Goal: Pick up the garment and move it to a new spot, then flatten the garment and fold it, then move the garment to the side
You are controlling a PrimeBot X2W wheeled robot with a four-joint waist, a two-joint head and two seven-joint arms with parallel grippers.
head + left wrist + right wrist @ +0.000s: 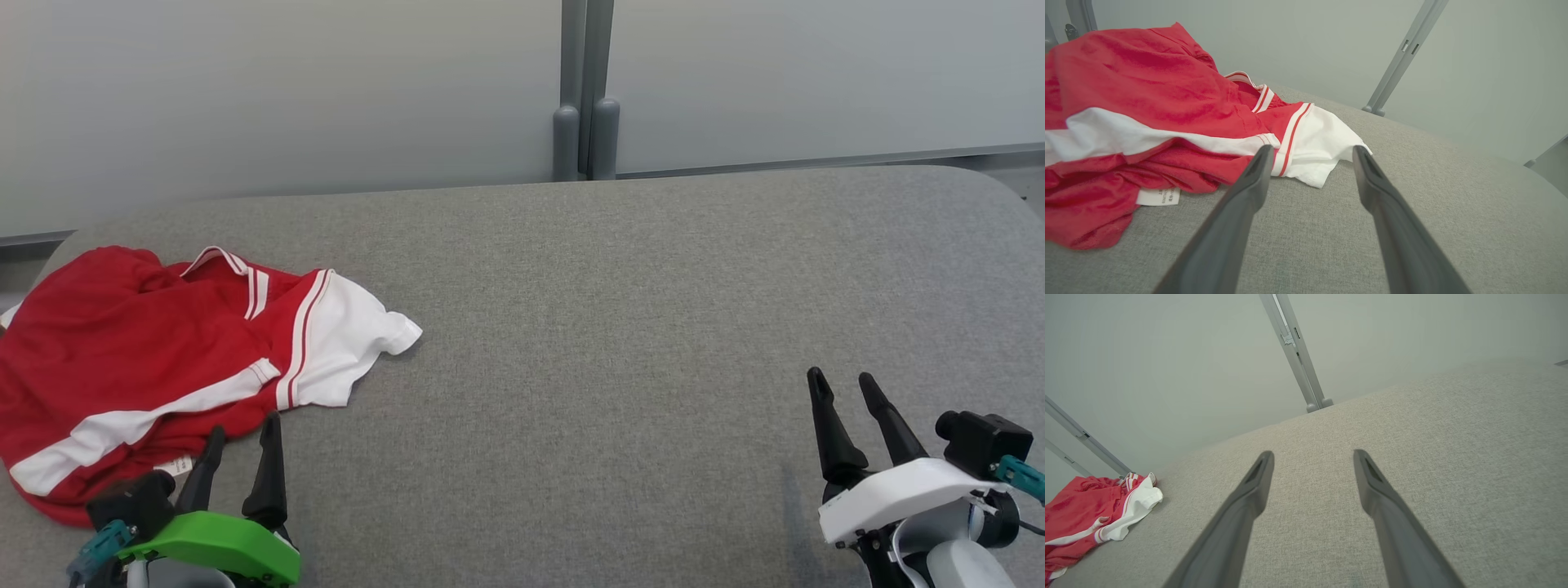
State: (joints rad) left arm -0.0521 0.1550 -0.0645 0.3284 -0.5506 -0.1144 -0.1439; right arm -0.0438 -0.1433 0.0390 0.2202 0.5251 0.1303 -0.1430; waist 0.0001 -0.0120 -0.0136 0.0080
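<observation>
Plainly on step one, the pick-up, with nothing lifted yet. Nearest, far left of the grey post (586,98): left gripper (245,423), spread wide and empty, tips just short of the crumpled hem of the shirt (147,343). Nearest too, right of the post: right gripper (839,376), equally wide, empty, over bare padded table (612,367). Farther on, left of the post and short of it: the shirt in a rumpled heap. Next, probably: ease the left tips onto a raised fold, pinch, lift, carry toward the open middle before the post.

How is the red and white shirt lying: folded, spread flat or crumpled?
Crumpled, not folded. The shirt lies bunched on the grey surface, one white sleeve sticking out, care label exposed.
</observation>
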